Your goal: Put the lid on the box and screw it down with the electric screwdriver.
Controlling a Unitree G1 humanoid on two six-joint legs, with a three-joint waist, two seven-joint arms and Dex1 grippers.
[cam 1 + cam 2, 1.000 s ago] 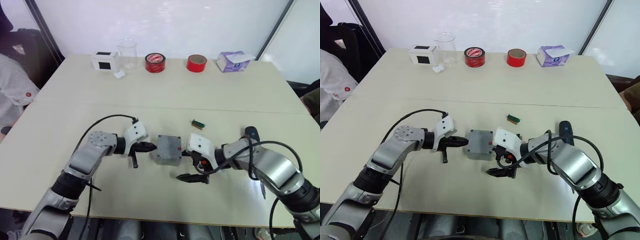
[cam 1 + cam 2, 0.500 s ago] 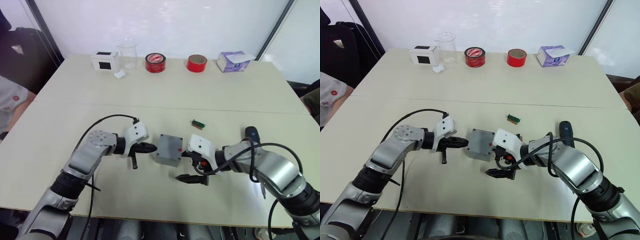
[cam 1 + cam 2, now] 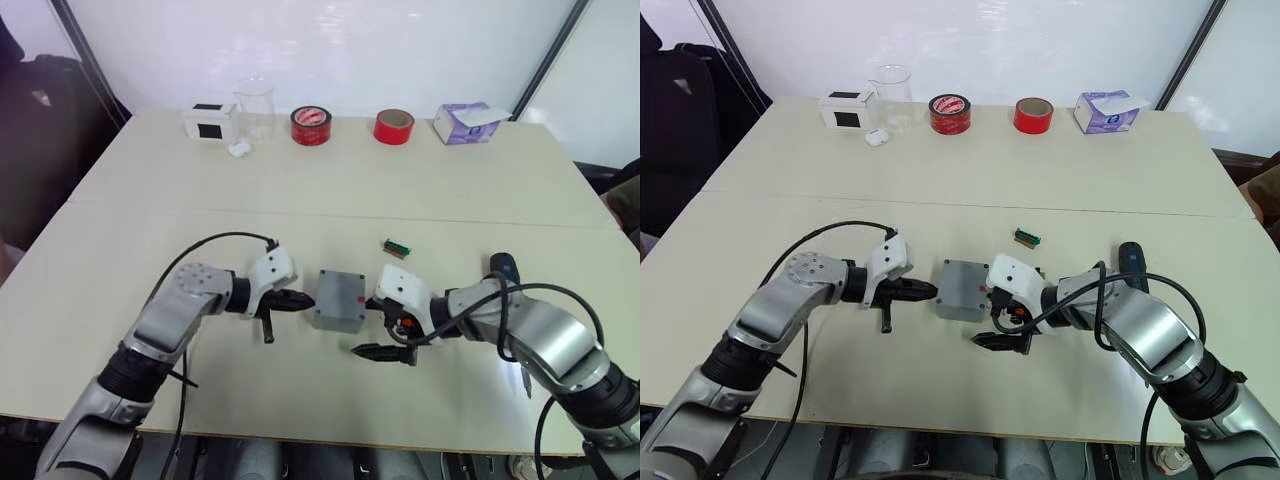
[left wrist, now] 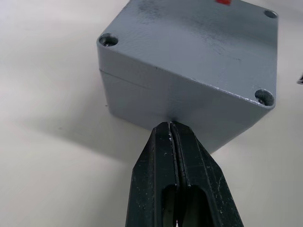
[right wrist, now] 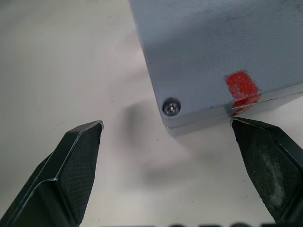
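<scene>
Grey lid sits on box; your left gripper pinched together, touching box; right gripper spread wide.

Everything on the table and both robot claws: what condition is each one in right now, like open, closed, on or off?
lid: on the box, screws in its corners
box: closed, flat on the table
left gripper: shut, tips at the box's side
right gripper: open beside the box
electric screwdriver: lying on the table, unheld
red tape rolls: lying flat
</scene>
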